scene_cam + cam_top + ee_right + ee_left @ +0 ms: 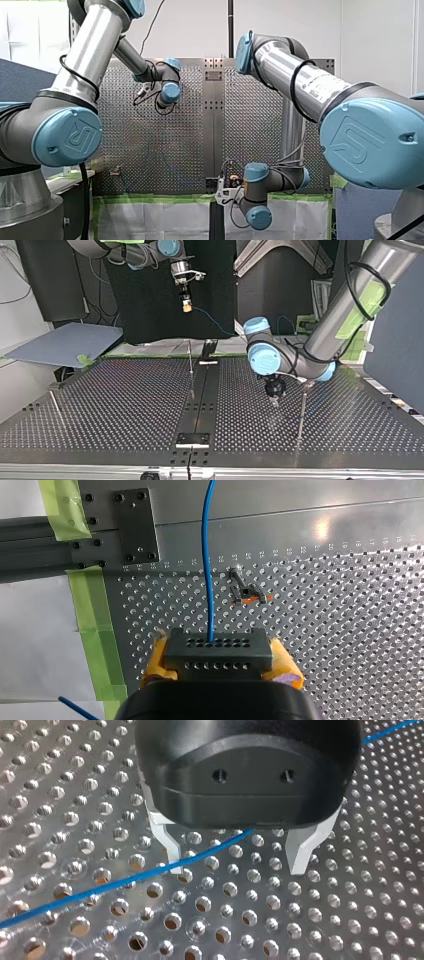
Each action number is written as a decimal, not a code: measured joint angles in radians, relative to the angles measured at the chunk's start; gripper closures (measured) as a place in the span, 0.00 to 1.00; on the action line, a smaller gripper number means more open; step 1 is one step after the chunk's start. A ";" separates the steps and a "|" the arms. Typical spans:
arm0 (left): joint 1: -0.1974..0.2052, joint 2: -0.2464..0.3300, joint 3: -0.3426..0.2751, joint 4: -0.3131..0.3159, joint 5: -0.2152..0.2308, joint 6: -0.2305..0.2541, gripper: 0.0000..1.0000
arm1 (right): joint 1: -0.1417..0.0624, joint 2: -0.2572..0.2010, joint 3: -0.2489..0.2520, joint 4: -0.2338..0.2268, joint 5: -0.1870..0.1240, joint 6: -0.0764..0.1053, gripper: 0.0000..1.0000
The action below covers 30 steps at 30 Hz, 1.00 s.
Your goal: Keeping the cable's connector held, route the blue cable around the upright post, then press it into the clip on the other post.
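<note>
**Connector held, cable run not yet gripped**

Front view: my left arm [95, 45] comes in at the left of the frame and reaches to the upper middle of the perforated desk [150, 150]. My right arm [300, 80] enters at the right and bends down to the lower middle.

Top view: my right end effector [186, 304] hangs at the upper middle of the frame, above the desk's far edge. The blue cable [214, 322] slants from it down to the right. My left end effector [274, 401] sits low over the desk, right of centre, near the right post [302, 412]. A centre post [190, 360] and a left post [55, 405] also stand on the desk. A black curtain [150, 305] hangs behind, and a grey board [65, 342] lies at the left.

Left wrist view: the metal fingers [301, 851] are spread. The cable runs across the holes beneath them, passing close to one finger, and nothing is pinched.

Right wrist view: yellow pads [286, 666] pinch the dark connector [217, 649], and the cable leads straight ahead from it. Just beside the cable, ahead of the end effector, a post carries an orange clip [250, 598]. Green tape [92, 625] edges the desk.

Judgement: routing has not begun, and the step in hand is taking hold of the cable run. The next move calls for my left fingers to settle astride the cable and close on it. They must then lead it around the upright post without tugging the connector.
</note>
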<state>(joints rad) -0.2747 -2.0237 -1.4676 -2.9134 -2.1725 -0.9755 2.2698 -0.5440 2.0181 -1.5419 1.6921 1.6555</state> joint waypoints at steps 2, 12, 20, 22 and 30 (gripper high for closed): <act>0.002 -0.002 0.000 0.000 0.000 0.000 0.02 | 0.000 0.000 0.000 0.000 0.000 0.000 1.00; -0.002 -0.053 0.000 -0.003 -0.022 0.012 0.02 | 0.000 0.000 0.000 -0.002 0.000 0.001 1.00; 0.001 -0.060 0.000 -0.002 -0.035 0.015 0.02 | 0.000 0.000 0.000 -0.004 0.000 0.004 1.00; 0.001 -0.060 0.000 -0.001 -0.036 0.015 0.02 | 0.000 0.000 0.000 -0.004 0.000 0.004 1.00; 0.004 -0.061 0.000 -0.002 -0.043 0.017 0.02 | 0.000 0.000 -0.001 -0.005 0.000 0.005 1.00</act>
<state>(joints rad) -0.2707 -2.0849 -1.4677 -2.9156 -2.2158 -0.9587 2.2700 -0.5443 2.0170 -1.5466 1.6922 1.6607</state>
